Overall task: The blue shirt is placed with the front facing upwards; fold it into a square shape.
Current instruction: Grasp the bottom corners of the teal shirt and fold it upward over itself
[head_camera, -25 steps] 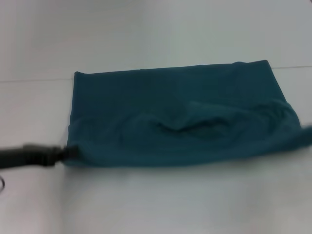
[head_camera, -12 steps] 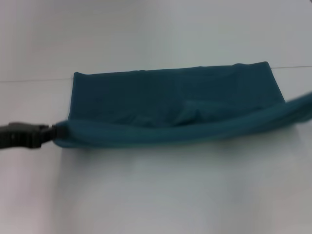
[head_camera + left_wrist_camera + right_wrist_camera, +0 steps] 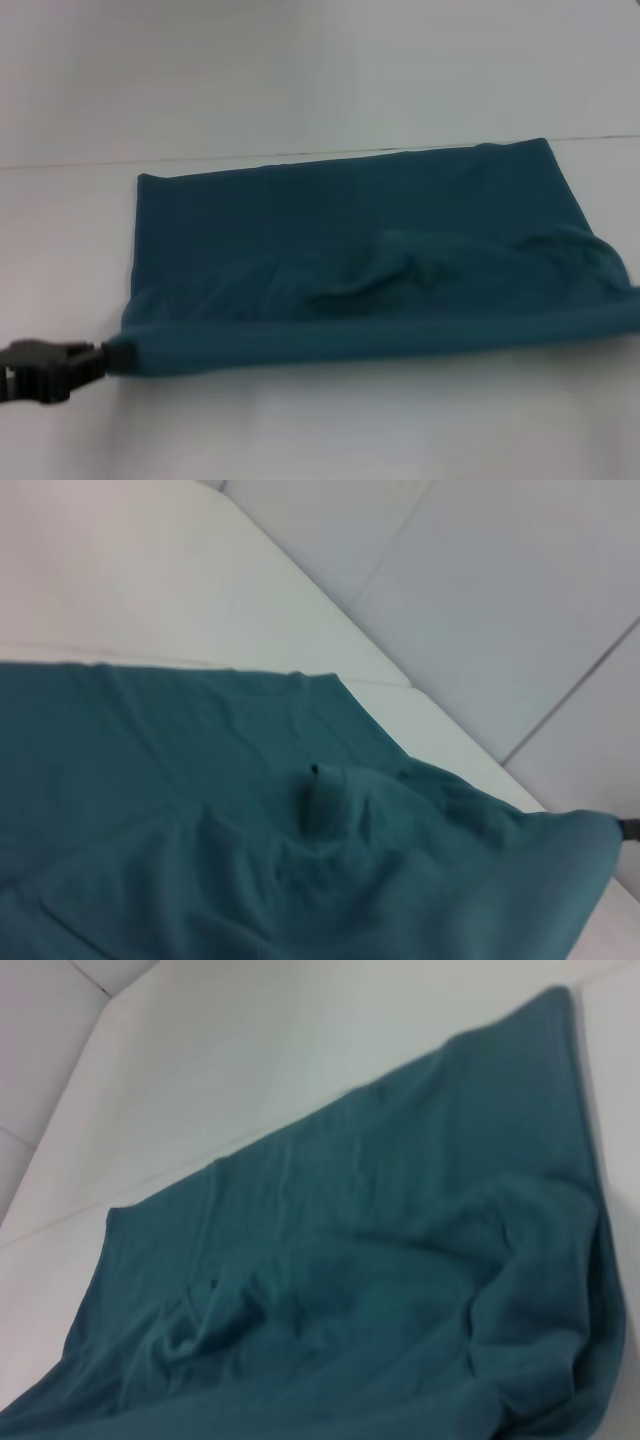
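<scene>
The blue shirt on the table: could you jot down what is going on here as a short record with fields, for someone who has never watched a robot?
item: blue shirt, already folded into a wide band, no lettering showing
surface: white table
near edge: rolled into a long fold, stretched from side to side
left tool: pinching the near left corner of the shirt
right tool: out of sight past the picture's right edge
cloth state: a loose wrinkled bump right of centre
fold stage: not yet a square

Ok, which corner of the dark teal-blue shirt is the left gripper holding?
The near-left corner of the dark teal-blue shirt: the left gripper meets it there; the far corners lie flat.
</scene>
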Motion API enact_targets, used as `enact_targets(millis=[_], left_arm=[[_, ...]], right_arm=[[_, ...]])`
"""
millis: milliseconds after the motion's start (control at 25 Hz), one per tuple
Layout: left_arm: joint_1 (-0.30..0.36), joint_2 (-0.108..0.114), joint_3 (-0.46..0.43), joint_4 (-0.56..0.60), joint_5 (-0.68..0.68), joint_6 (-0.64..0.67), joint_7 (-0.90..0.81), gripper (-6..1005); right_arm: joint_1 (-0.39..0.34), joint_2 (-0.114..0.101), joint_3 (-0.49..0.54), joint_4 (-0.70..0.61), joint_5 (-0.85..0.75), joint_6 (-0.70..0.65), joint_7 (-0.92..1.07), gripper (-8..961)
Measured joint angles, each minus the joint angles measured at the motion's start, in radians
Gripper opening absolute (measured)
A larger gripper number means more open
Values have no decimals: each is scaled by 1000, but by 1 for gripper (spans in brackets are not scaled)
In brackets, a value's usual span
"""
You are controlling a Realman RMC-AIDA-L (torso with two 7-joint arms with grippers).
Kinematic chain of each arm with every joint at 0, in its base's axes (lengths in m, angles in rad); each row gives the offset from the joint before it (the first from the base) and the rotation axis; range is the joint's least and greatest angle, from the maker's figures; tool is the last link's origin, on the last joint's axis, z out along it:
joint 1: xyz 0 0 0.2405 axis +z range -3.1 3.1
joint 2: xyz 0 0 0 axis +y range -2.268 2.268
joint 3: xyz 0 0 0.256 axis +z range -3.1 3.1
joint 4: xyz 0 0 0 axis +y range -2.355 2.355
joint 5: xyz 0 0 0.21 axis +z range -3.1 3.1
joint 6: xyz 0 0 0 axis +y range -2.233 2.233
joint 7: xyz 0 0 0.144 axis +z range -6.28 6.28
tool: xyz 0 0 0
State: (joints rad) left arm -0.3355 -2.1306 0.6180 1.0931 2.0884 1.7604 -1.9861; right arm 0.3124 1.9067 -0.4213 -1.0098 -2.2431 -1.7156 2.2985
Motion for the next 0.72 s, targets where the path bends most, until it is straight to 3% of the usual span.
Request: enact_targets(millis=[720], left_arm=[[112, -14, 14, -5, 38, 123, 51, 7]], right_arm=[[-128, 19, 13, 125, -60, -91, -140, 67]])
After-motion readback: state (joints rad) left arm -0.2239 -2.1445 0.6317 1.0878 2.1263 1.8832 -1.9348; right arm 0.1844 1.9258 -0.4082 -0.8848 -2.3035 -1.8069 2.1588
